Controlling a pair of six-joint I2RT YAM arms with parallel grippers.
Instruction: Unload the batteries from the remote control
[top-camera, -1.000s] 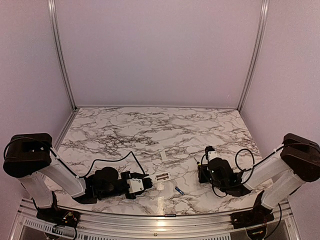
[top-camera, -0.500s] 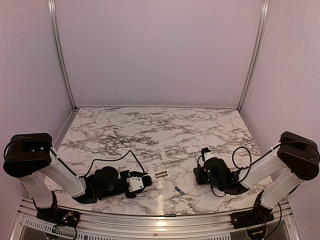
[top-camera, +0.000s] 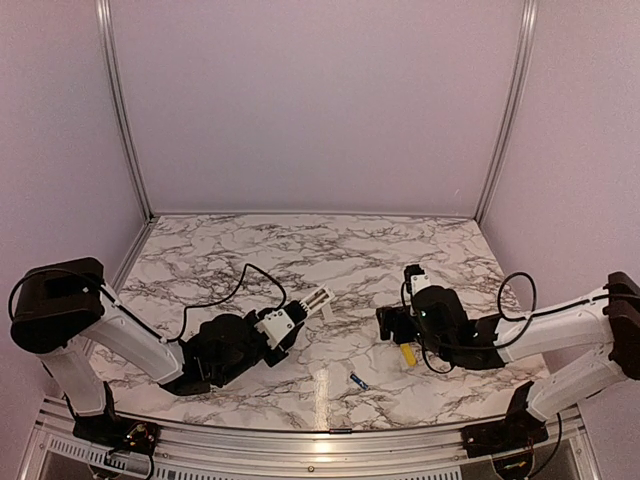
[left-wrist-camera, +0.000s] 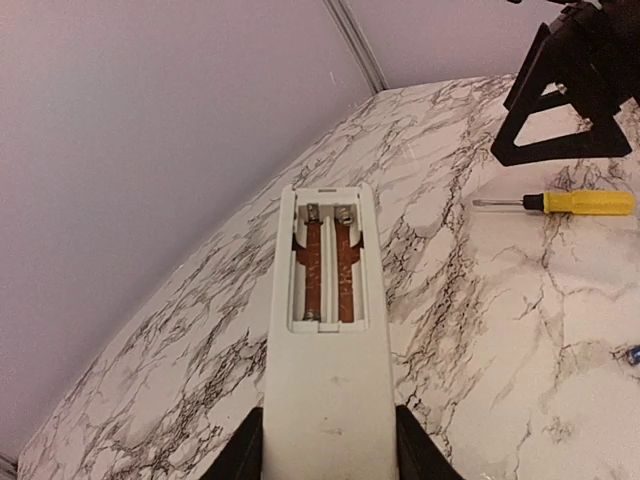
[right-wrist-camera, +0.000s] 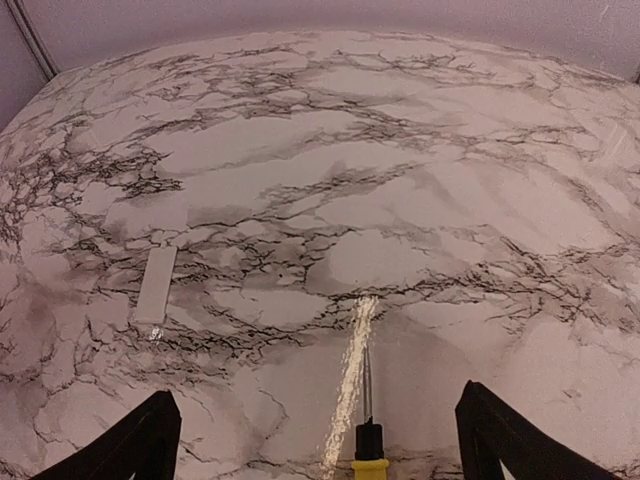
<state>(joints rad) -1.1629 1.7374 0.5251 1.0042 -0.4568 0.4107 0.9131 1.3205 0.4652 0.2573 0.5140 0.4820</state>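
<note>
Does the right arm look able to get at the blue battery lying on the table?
Probably yes. The battery lies alone in the open, near the right gripper, whose jaws stand open and empty; only the screwdriver lies close, to one side.

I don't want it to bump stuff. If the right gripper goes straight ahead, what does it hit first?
Most likely the bare table; the yellow screwdriver lies below the raised right gripper. Beyond it there is only bare table. The small white cover lies off to the left.
</note>
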